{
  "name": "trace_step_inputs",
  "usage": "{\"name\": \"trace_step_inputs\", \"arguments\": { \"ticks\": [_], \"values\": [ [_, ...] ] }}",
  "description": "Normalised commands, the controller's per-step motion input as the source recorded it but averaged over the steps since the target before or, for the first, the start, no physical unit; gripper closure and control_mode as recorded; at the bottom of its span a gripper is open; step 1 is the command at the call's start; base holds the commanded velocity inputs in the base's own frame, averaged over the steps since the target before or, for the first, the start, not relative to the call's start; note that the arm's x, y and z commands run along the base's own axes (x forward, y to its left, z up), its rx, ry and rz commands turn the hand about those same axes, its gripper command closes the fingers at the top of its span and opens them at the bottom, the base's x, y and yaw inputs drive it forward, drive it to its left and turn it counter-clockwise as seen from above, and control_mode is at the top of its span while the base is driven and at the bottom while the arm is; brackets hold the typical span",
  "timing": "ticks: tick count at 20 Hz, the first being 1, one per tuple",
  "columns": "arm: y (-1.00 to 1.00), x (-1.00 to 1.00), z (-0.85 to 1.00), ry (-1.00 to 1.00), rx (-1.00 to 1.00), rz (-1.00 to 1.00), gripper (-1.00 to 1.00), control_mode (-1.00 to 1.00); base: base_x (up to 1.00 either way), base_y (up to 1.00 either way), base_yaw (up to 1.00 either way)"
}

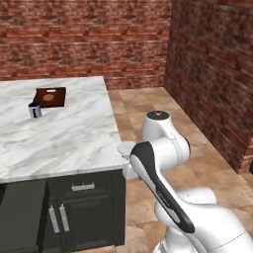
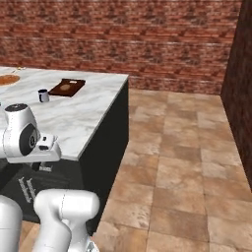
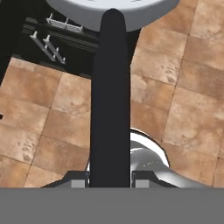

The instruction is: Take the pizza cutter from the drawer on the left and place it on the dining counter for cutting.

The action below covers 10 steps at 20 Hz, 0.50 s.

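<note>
Claw [image 3: 110, 179] is clamped narrow on the dark handle of the pizza cutter [image 3: 110, 96], one fingertip on each side and no gap showing between tip and handle

Going by size – the marble tabletop [image 1: 64, 141] takes up the left of the scene, and its near stretch by the corner is bare, so I judge that the natural place to set the tool down for cutting. The tile floor [image 3: 175, 87] lies under the hand in the hand view, which puts the cutter off the tabletop's edge and not yet over the marble. Below the slab are the black cabinets, and the drawer [image 1: 84, 188] with its short silver handle looks flush with them, shut as far as I can tell. Far back on the marble lies a brown board [image 1: 50, 97], with a small dark cup [image 1: 34, 109] just beside its near corner; both are well apart from the arm and should not get in the way.

The cutter is gripped low on the handle, so the long shaft runs away from the hand and the pale round wheel sits out at the far end, pointing towards the cabinets – a hold that keeps the wheel free of the fingers. My read is that the lift out is done and the carry to the marble is what remains
</note>
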Motion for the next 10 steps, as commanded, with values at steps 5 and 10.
{"name": "trace_step_inputs", "arguments": {
  "ticks": [5, 10],
  "values": [
    [0.00, 0.00, 0.00, 0.00, 0.00, 0.00, 1.00, 1.00, 0.20, -0.72, 0.00],
    [0.00, 0.00, 0.00, 0.00, 0.00, 0.00, 1.00, 1.00, 0.49, -0.56, 0.00]
  ]
}}
